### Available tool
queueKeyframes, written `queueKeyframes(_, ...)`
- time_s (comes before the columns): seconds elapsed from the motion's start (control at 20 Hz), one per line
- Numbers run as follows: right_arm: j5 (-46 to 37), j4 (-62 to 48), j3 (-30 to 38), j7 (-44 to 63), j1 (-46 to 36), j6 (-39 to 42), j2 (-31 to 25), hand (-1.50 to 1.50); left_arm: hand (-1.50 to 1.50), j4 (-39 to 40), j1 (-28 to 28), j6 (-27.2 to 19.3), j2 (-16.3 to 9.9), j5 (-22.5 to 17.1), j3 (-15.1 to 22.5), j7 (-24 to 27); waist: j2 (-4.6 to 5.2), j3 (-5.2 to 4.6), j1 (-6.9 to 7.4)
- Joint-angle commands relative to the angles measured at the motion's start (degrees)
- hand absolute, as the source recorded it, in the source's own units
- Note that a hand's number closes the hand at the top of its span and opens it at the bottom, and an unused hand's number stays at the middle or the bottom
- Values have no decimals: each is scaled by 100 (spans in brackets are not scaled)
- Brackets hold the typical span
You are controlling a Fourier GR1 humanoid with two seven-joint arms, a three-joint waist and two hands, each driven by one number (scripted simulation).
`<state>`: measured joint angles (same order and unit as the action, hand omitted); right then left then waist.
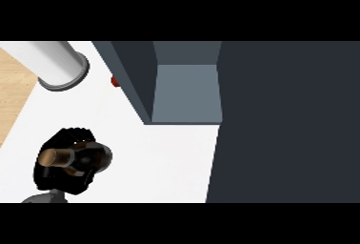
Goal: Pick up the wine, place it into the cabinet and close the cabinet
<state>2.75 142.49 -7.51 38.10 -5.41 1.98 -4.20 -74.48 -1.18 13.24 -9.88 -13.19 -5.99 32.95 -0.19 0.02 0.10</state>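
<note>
I see the dark slate-grey cabinet (281,119) filling the right side of my head view, its open compartment showing a paler grey-blue inner floor, with one side wall running down toward the white counter top (162,157). At upper left a fat white cylinder with a grey rim (60,66) stands on the counter, and a small red object (115,81) peeks out just beside the cabinet wall. Low on the left, my black left hand (53,167) has its fingers curled round the dark wine bottle (74,156), seen from above: a brown cork-coloured top and rounded black shoulder, well apart from the cabinet.
</note>
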Motion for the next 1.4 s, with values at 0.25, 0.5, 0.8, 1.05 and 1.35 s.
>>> queueKeyframes(0.25,443,601,346,348,3,37,-119,-150,150,-2300,439,-221,198,-452,429,-1745,-1,1,15)
queueKeyframes(0.5,440,284,257,-148,231,181,13,-150,150,-2532,164,-931,694,334,1106,-2094,10,1,-13)
queueKeyframes(0.8,199,728,153,544,-52,-33,-45,-150,150,-3006,-396,-1225,917,300,1514,-3280,7,-2,-31)
queueKeyframes(1.05,333,638,241,361,50,36,25,-150,150,-3065,-1061,-2329,983,221,2404,-3646,4,-1,-68)
queueKeyframes(1.35,527,412,302,-58,344,285,95,-150,150,-2765,-1830,-2983,987,270,2592,-3788,15,1,-63)
